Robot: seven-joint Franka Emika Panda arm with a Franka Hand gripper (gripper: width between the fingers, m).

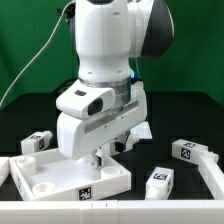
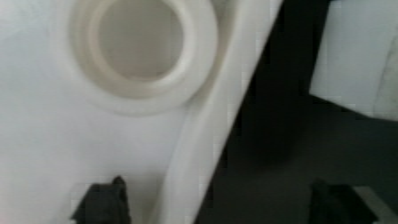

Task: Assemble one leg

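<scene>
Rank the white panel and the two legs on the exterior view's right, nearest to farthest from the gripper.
1. White panel, directly beneath the gripper.
2. Front leg, low on the exterior view's right.
3. Rear leg, farther right and back.

A robotics lab: green backdrop (image 1: 30, 50), black table (image 1: 195, 120), white robot arm (image 1: 105, 45), fiducial tags (image 1: 187, 150).

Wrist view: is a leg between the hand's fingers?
No: the hand is open, and only the edge of the white panel, beside its round socket, lies between the fingers.
</scene>
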